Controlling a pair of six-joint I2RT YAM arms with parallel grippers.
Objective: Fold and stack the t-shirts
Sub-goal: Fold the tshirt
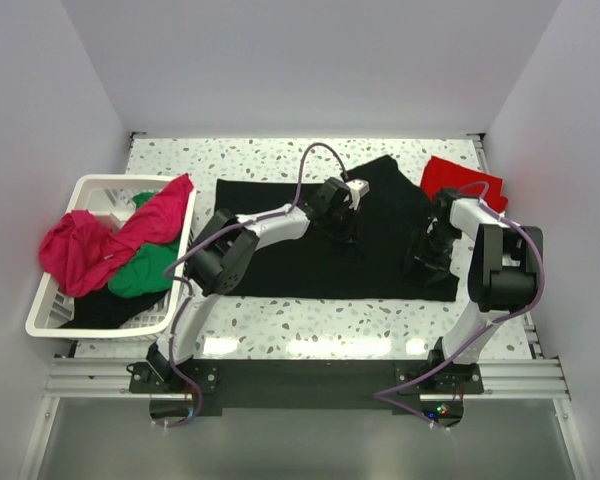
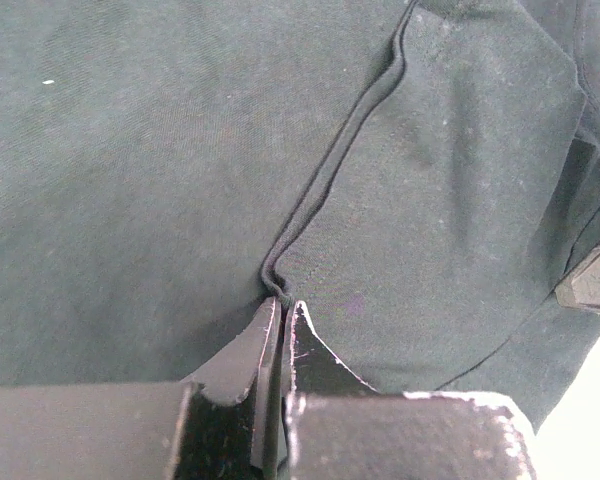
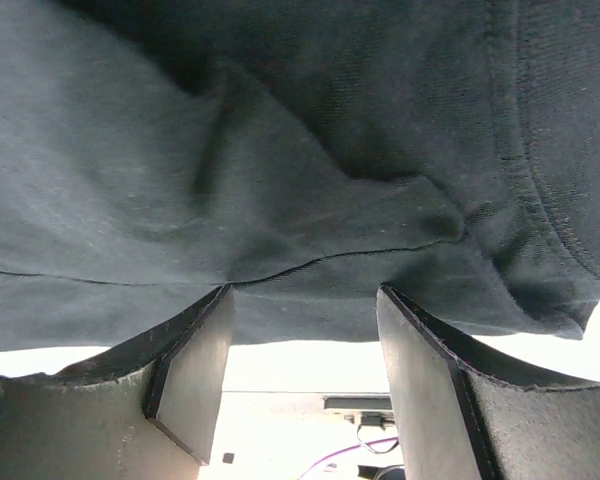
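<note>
The black t-shirt [image 1: 320, 270] lies flat mid-worktop [image 1: 280, 325]. The left gripper [image 2: 280, 310] pinches a raised fold. The right gripper [image 3: 305, 295] stands spread at the shirt's right edge and should bite deep before both lift evenly.

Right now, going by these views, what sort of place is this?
Probably a lab test booth: plain white walls around a speckled table, two robot arms bolted to a metal rail, and a laundry basket of shirts.

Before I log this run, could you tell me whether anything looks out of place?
Yes: the magenta-pink t-shirt spills over the left rim of the white basket, but a red t-shirt lies folded at the far right.
</note>
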